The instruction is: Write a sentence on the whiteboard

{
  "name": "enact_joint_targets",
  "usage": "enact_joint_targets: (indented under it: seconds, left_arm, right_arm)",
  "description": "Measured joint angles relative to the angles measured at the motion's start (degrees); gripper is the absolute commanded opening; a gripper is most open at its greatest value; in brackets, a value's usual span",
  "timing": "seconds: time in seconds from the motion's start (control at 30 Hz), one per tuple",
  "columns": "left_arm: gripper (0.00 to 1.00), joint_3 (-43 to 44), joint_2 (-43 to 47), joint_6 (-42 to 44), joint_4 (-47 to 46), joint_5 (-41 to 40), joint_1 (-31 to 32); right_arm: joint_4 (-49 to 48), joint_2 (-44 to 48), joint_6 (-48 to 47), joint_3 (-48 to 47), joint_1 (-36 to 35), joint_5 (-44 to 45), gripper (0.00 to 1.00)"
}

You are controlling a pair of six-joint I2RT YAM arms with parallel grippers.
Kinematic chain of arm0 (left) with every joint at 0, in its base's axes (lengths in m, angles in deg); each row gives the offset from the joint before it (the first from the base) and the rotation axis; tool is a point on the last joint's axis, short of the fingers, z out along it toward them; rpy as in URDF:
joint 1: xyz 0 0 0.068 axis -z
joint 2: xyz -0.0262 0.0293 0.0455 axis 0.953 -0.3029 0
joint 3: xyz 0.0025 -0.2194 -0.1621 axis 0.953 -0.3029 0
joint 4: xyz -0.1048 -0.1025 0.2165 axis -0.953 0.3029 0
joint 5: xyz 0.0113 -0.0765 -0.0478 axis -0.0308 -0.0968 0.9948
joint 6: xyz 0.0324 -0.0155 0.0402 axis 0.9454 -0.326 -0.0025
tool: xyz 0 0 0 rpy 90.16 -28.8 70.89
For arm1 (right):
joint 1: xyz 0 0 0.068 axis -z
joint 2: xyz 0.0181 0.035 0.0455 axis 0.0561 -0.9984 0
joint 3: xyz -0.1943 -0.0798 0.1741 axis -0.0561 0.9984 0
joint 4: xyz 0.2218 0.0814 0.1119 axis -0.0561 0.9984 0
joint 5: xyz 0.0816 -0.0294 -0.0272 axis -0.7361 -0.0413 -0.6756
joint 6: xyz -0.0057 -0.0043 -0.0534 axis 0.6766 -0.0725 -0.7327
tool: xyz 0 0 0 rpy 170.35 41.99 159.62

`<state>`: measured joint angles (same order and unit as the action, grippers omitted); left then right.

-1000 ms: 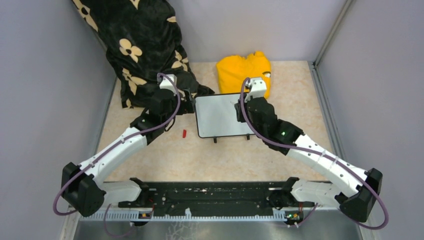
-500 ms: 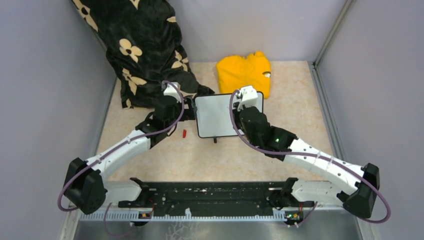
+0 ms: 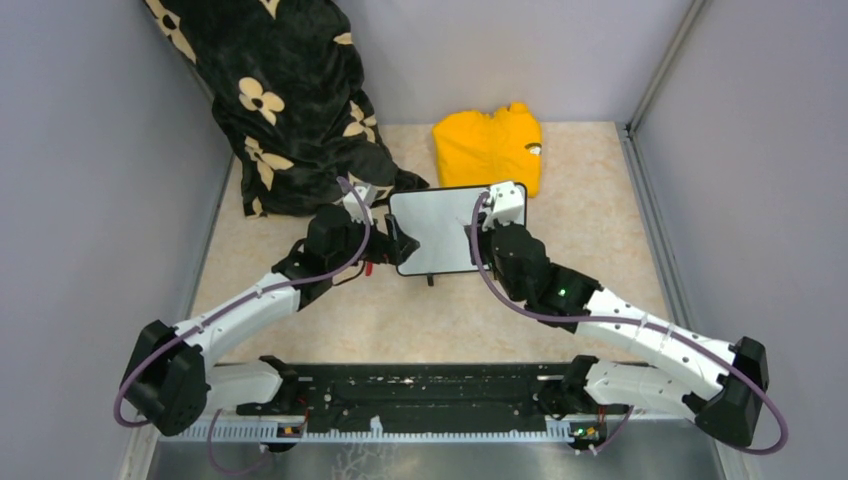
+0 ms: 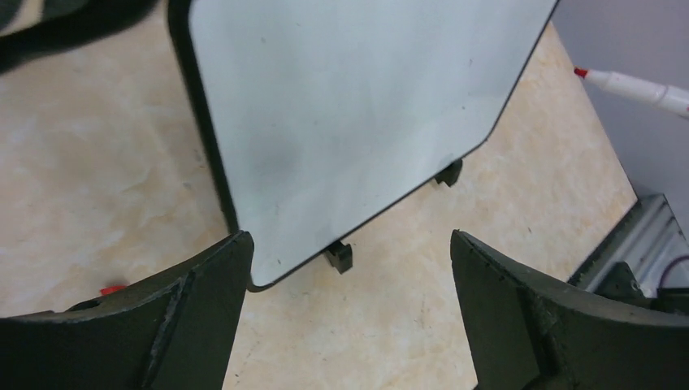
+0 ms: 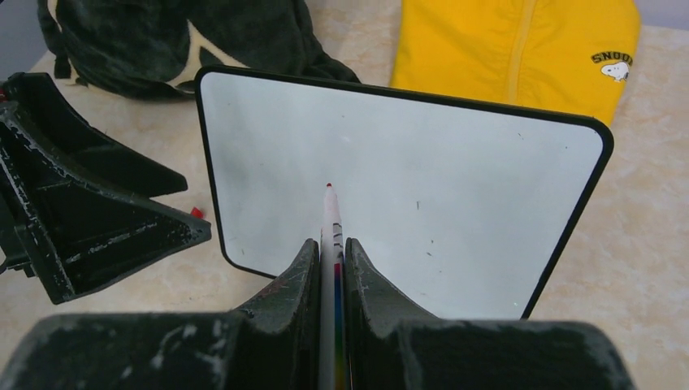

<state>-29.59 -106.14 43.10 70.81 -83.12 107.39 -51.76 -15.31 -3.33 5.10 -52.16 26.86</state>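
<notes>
The whiteboard stands propped up mid-table on little black feet, and its face is blank white. No sentence is in view. My right gripper is shut on a slim white marker, whose red tip points over the board's left half. In the top view my right gripper hovers just right of the board's middle. My left gripper stands wide open at the board's near left corner, with one finger beside the rim and nothing held. The marker also shows in the left wrist view.
A yellow garment lies just behind the board. A black blanket with cream flowers is heaped at the back left. A small red cap rests on the table left of the board. Grey walls close in the table.
My left gripper has slid right and nearer, up to the board's left corner. My right gripper has stayed over the board with the marker still in it.
</notes>
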Motion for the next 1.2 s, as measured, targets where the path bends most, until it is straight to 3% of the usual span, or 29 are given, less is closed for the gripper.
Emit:
enact_joint_targets:
  seconds: [0.17,0.3,0.47,0.9,1.2]
  left_arm:
    - [0.87,-0.59,-0.74,-2.14,0.33,1.51,3.23]
    - [0.8,-1.53,-2.08,-3.17,2.29,-2.51,9.64]
    - [0.74,-1.53,-6.54,-4.15,3.74,-6.86,13.0]
    - [0.65,0.79,-16.57,-6.1,4.68,-13.57,15.61]
    - [0.66,-0.04,-10.88,-5.84,4.44,-16.39,15.78]
  right_arm:
    - [-0.63,2.58,-0.39,1.64,-0.02,1.36,0.0]
    - [-1.27,4.63,-1.05,2.32,0.0,3.37,0.0]
    - [-1.92,6.4,-1.6,2.36,0.0,5.38,0.0]
    - [-1.46,7.04,-1.62,2.38,0.0,6.71,0.0]
    - [-1.79,7.48,-1.99,2.62,0.0,6.82,0.0]
